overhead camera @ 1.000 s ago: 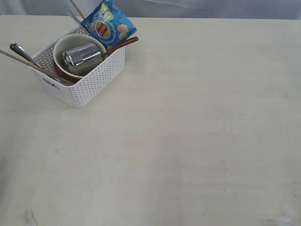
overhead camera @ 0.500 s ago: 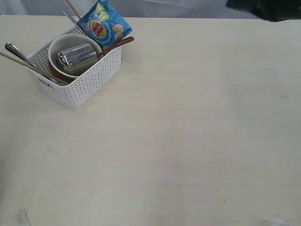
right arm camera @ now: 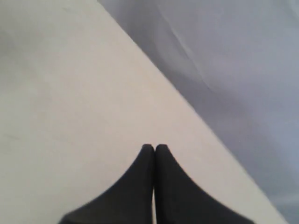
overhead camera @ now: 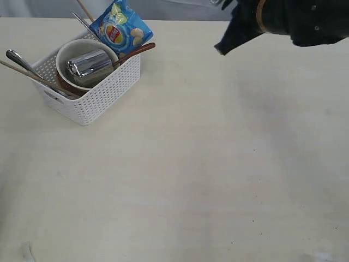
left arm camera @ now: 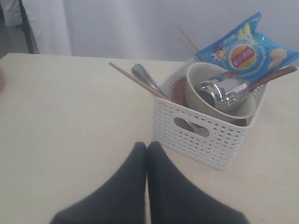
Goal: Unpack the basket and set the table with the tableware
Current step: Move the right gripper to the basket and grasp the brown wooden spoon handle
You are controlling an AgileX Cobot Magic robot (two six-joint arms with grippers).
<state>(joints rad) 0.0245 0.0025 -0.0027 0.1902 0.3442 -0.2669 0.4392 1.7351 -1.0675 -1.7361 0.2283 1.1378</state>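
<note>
1. exterior view: the white basket (overhead camera: 95, 98) sits left on the table (overhead camera: 191, 180), with steel cup (overhead camera: 89, 66), cream bowl (overhead camera: 66, 50) and cutlery (overhead camera: 19, 59) all inside; nothing is laid out yet.
2. left gripper (left arm camera: 147, 148): closed tight and empty, just short of the basket.
3. right gripper (right arm camera: 154, 149): closed too, holding nothing, well apart from it.

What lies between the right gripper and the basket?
Only bare table, as the exterior view shows: nothing sits on the stretch from the right gripper to the basket. The gripper is shut and holds nothing.
</note>
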